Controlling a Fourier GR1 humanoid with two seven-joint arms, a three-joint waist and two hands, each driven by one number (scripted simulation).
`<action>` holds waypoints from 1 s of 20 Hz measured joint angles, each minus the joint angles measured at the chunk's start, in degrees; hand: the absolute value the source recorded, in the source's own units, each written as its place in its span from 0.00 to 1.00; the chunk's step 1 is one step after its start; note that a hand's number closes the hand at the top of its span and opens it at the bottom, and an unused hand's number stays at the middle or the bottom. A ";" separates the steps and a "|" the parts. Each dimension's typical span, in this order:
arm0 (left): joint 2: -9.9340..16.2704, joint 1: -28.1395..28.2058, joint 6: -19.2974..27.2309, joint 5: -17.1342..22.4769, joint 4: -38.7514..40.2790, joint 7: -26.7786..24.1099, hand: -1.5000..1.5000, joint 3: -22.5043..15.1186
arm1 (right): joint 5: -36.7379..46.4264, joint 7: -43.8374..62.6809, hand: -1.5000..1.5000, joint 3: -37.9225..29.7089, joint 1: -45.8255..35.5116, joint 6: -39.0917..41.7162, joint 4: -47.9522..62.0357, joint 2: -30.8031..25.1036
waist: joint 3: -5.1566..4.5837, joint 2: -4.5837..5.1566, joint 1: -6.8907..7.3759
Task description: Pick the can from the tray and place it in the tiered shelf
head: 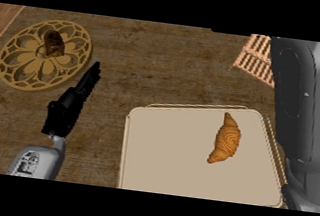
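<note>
One hand in your view: left hand (73, 102), left of the tray (156, 165), fingers straight, holding nothing.
Right hand: you can't see it; only a grey arm (304, 112).
Tray: carries a croissant (226, 138).
Can: not visible.

Inspector: How many views, and from where?

Operator: One, from my head, facing steeply down at the counter (161, 60). My left forearm (37, 161) enters from the lower edge; the tray (164, 156) sits to its right. No second view overlaps.
</note>
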 measured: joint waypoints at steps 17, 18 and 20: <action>-0.76 0.45 -0.02 -0.34 -0.75 0.18 0.50 -0.48 | 1.05 -8.79 1.00 -4.03 1.63 -9.82 16.70 -9.99 | 0.02 0.28 0.64; -0.62 0.77 -0.34 -0.07 -1.47 0.60 0.50 -0.47 | 1.07 -8.96 1.00 -4.48 1.63 -11.14 18.07 -10.58 | 0.01 0.27 0.70; -0.55 0.26 -0.24 -0.04 -0.98 0.54 0.50 -0.14 | -0.63 -9.60 1.00 -6.02 1.76 -15.35 18.11 -10.75 | 0.07 0.34 0.69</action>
